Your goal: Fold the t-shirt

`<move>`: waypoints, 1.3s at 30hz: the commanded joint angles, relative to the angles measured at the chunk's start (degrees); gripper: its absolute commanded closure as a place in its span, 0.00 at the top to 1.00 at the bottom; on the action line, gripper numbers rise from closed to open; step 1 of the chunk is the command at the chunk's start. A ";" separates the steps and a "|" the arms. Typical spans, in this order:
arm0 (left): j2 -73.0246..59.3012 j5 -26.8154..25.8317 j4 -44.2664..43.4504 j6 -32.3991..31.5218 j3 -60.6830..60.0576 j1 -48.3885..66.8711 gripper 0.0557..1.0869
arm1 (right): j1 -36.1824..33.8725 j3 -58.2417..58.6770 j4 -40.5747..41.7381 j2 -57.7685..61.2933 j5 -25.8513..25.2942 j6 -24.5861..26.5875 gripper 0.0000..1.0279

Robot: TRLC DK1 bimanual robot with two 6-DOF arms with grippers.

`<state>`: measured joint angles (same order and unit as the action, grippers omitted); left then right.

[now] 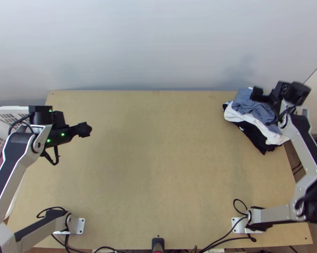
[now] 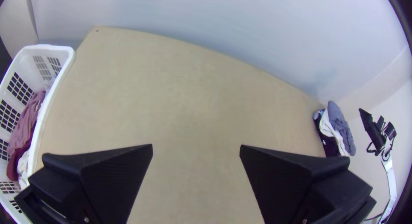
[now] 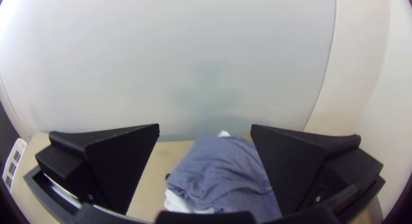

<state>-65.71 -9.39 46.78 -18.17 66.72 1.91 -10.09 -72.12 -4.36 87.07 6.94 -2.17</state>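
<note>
My left gripper is over the table's left side in the top view; in the left wrist view the left gripper stands open, bare table between its fingers. At the far right, my right gripper is above a pile of clothes. The right wrist view shows the right gripper open, holding nothing. On top of the pile lies a grey-blue cloth, bunched and wrinkled, also seen as a blue cloth in the right wrist view. Under it are a white cloth and a black cloth.
Bare wood of the table stretches between the arms. A white basket with a mauve cloth and other clothes stands at the left edge. A pale wall rises behind the table. Black cables lie near the front edge.
</note>
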 commanded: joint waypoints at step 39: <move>35.65 23.98 -28.59 6.22 -42.20 -1.56 0.96 | 26.79 57.35 1.37 -62.81 -13.36 2.79 0.96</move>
<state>-30.28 11.14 25.34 -11.97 28.16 0.36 16.84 -23.27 -6.48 34.15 -4.99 -0.34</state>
